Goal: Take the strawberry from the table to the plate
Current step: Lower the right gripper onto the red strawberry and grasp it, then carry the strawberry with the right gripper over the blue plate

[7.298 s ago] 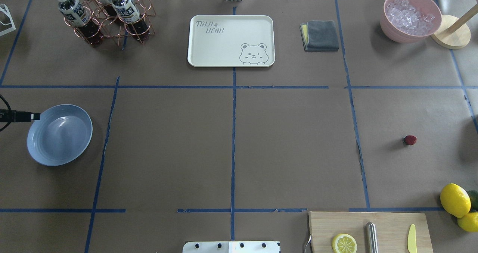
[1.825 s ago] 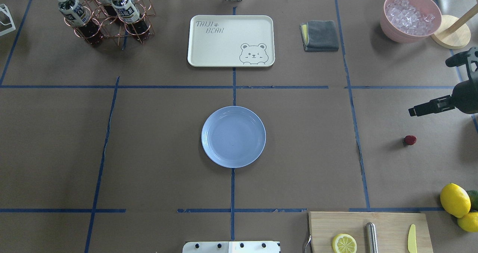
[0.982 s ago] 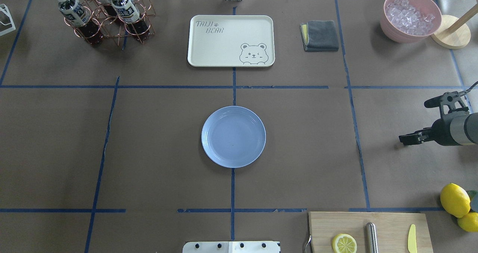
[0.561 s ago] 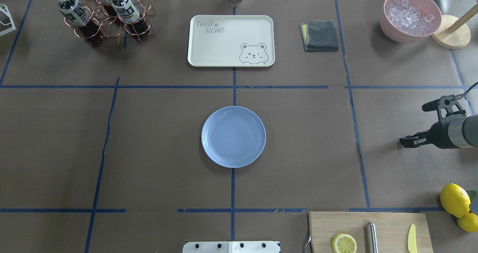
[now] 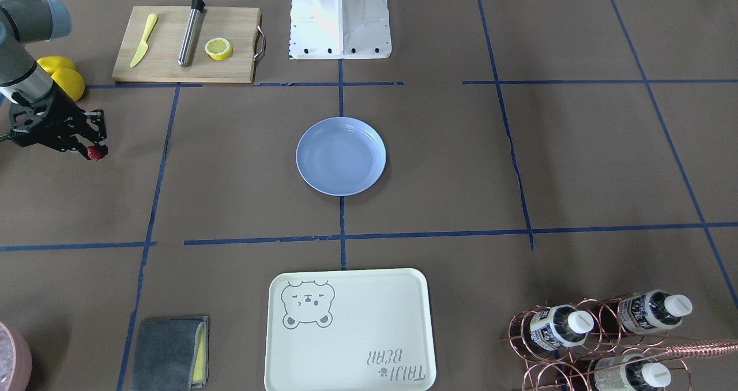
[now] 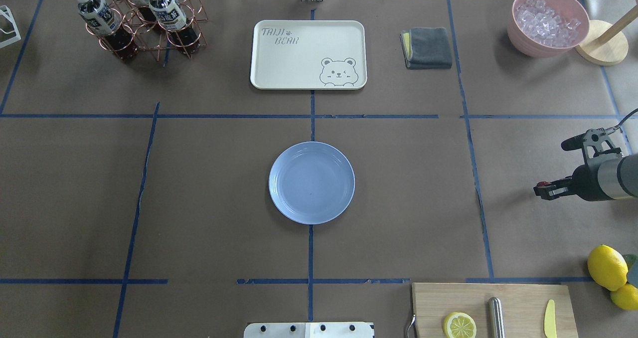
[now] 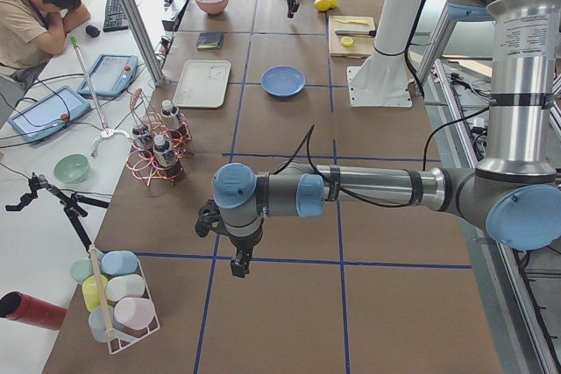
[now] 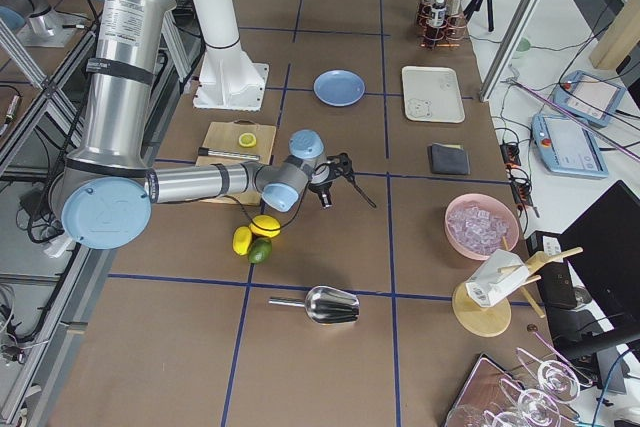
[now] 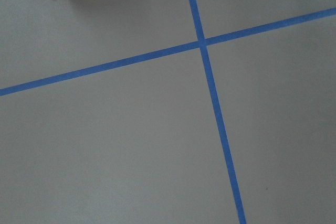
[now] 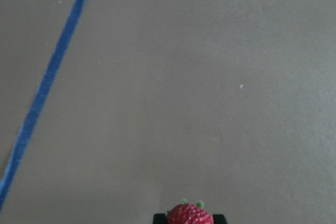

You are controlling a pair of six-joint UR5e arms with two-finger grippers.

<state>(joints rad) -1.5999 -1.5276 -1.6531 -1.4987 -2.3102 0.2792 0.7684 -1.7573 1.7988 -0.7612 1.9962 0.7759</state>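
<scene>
The strawberry (image 5: 96,154) is small, dark red and green-capped, and it sits pinched between the tips of my right gripper (image 5: 94,150) just over the brown table (image 6: 398,203) at the robot's far right. The right wrist view shows the strawberry (image 10: 190,215) at its bottom edge between the fingers. From overhead the right gripper (image 6: 542,190) hides most of it. The light-blue plate (image 6: 311,182) lies bare at the table's centre, far from the berry. My left gripper (image 7: 238,264) shows only in the exterior left view, empty, and I cannot tell whether it is open.
A cutting board (image 6: 518,298) with a lemon half, a metal rod and a yellow knife lies near the right gripper, beside whole lemons (image 6: 607,267). At the far side are a cream bear tray (image 6: 308,54), grey cloth (image 6: 427,47), pink ice bowl (image 6: 547,21) and bottle rack (image 6: 139,19).
The plate went from the left side to the centre. The right arm came in, dropped onto the strawberry and shut on it.
</scene>
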